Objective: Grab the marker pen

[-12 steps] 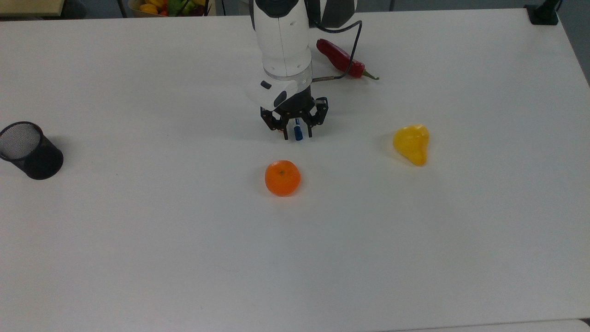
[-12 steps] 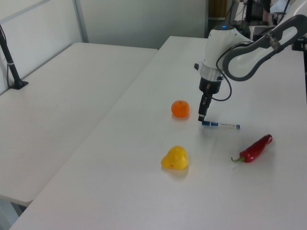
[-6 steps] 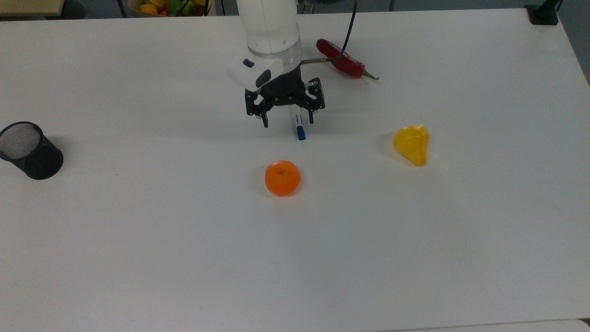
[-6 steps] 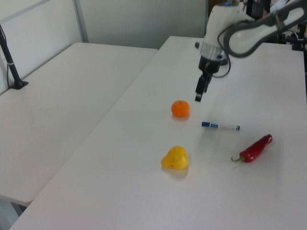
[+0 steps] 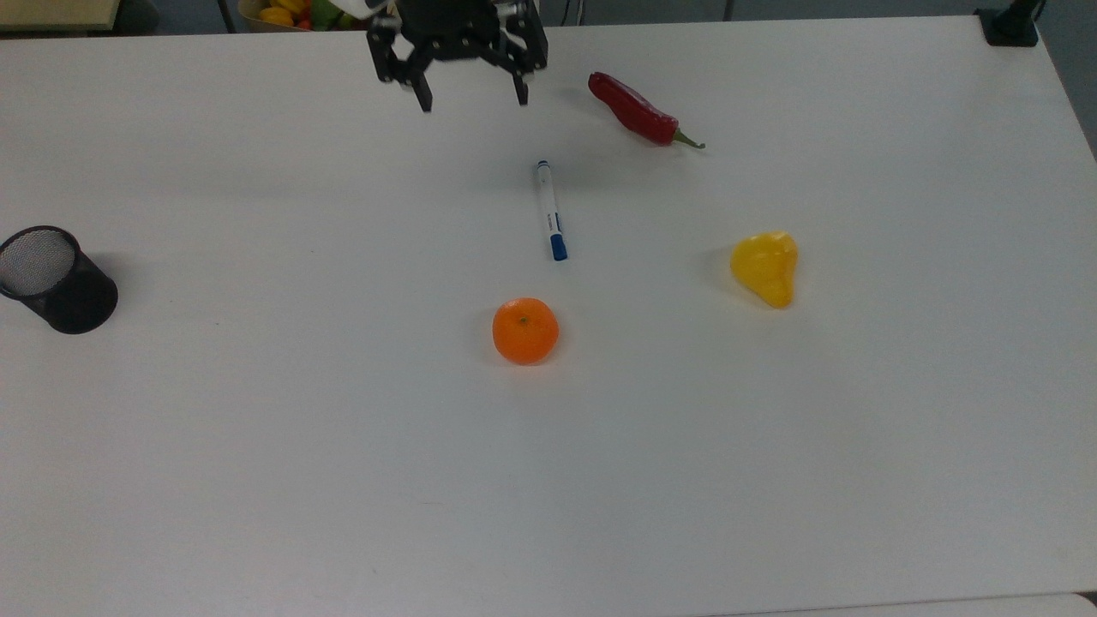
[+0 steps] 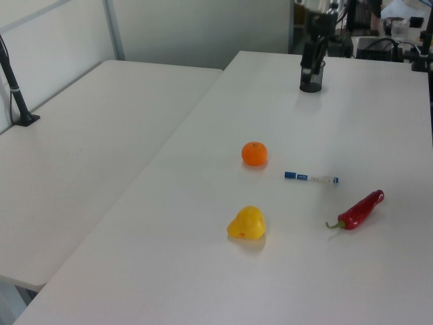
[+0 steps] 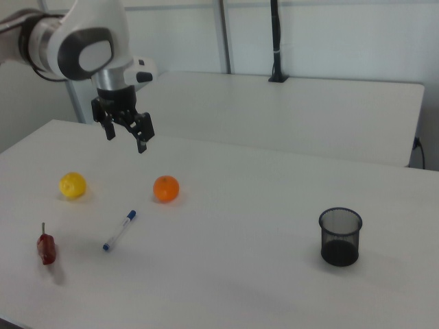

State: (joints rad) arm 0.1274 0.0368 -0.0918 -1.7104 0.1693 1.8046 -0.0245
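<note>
Going left to right across the top view. Far left: a black mesh cup point(image 5: 56, 280) standing upright on the white desk point(image 5: 257, 446), well apart from everything else, probably there as the holder the pen is meant to go into. Up near the far edge: the hand point(image 5: 471, 94), raised high above the desk with both fingers spread wide and nothing between them. Open and empty, likely for a fresh approach.

Middle: the marker pen point(image 5: 548, 210) lying flat on the desk, blue cap end toward the orange point(image 5: 524, 331), small blue tip end pointing toward the far edge. Free on all sides, touching nothing, so an easy barrel to pinch across its width. Orange near the cap end but apart from it. Further right: the red chilli point(image 5: 638, 111) near the far edge, then the yellow pepper point(image 5: 765, 267) near the top view's right, both well clear of the pen.

Against half a second ago: hand then low, just over the pen's cap end; now lifted up and back, well apart from it. Pen in the same spot, same heading. Other things unmoved. Task not yet done.
</note>
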